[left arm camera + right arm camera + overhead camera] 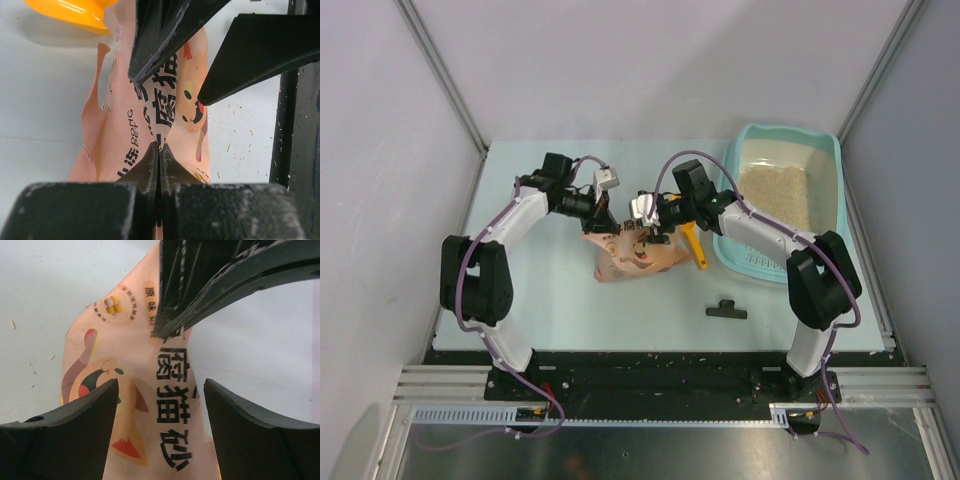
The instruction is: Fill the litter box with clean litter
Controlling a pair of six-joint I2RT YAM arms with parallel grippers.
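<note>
The light-teal litter box [782,131] stands at the back right, with pale beige clean litter [775,195] spread over its floor. A pink-orange printed bag [635,258] lies crumpled at mid-table. My left gripper [610,222] is shut on a fold of the bag [125,130], the jaws pinched together with the bag's film between their tips [160,147]. My right gripper [650,230] faces it from the other side. Its jaws stand open, with the printed bag [170,410] between the two fingers [161,390], which are apart from the film.
An orange scoop [697,247] lies between the bag and the litter box, and its rim shows in the left wrist view [75,12]. A small black clip [727,311] sits near the front. Stray litter grains [235,150] dot the table.
</note>
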